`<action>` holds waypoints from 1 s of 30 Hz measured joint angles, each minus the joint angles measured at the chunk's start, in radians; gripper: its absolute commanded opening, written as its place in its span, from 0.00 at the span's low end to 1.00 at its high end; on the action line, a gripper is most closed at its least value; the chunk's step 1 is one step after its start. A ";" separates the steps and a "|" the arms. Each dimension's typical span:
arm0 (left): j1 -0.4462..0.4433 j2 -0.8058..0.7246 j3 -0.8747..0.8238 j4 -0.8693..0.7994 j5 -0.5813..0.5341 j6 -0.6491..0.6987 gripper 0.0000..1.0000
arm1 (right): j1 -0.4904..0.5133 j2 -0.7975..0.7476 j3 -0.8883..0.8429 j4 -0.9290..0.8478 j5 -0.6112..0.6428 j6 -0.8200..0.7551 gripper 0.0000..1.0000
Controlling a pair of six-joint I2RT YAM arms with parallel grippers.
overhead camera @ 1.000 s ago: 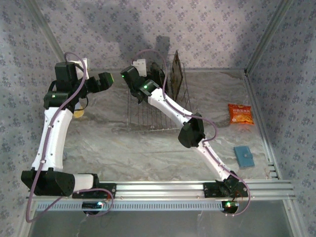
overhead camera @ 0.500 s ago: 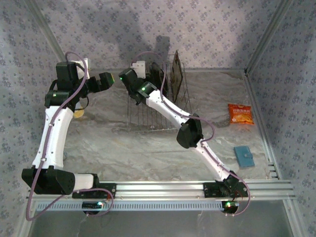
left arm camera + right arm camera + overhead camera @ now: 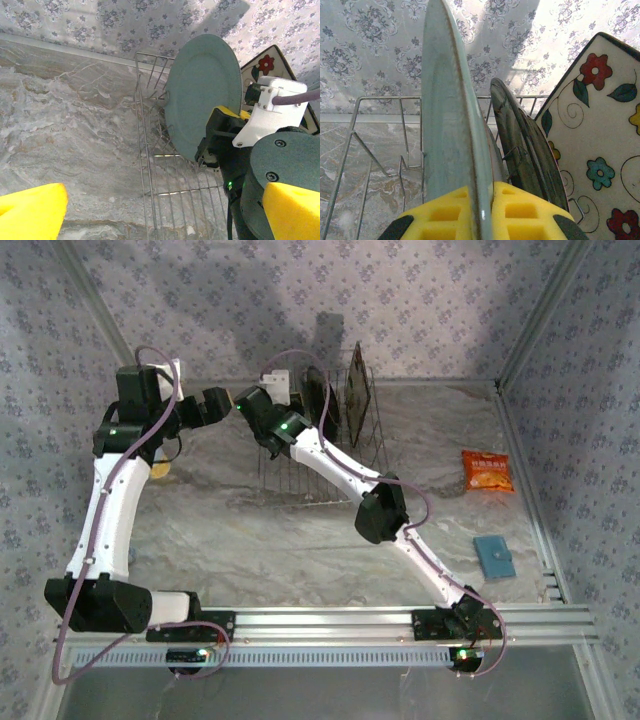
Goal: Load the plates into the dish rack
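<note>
The right gripper (image 3: 480,212) clamps its yellow pads on the rim of a plain round pale grey-blue plate (image 3: 445,125), held upright on edge at the left end of the silver wire dish rack (image 3: 150,165). The left gripper (image 3: 218,405) hovers just beside the rack with its fingers spread wide and nothing between them.

The risk is in the release. It cannot be told whether the rim sits between tines; if it does not, the plate may roll or tip. It could also strike the dark round plate (image 3: 530,150) standing just beside it, and the opening pads could nudge that neighbour.

Three plates can be counted, the third being a square cream flower-patterned plate (image 3: 600,125). There is one rack and one orange snack packet (image 3: 487,471).
</note>
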 measured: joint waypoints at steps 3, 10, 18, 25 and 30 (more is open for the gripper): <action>0.000 0.002 -0.001 0.001 0.000 -0.003 0.99 | 0.000 0.000 -0.002 0.000 0.000 0.004 0.08; 0.000 0.002 -0.020 0.001 0.000 -0.003 0.99 | 0.004 0.000 -0.010 0.001 0.003 0.007 0.09; 0.000 0.002 -0.027 0.001 0.000 -0.003 0.99 | 0.009 0.000 -0.026 0.009 0.007 0.007 0.09; 0.000 0.002 -0.031 0.002 0.000 -0.003 0.99 | 0.012 0.002 -0.032 0.017 0.016 0.008 0.13; 0.001 -0.002 -0.040 0.005 0.000 -0.007 0.99 | 0.014 0.004 -0.032 0.018 0.012 0.018 0.16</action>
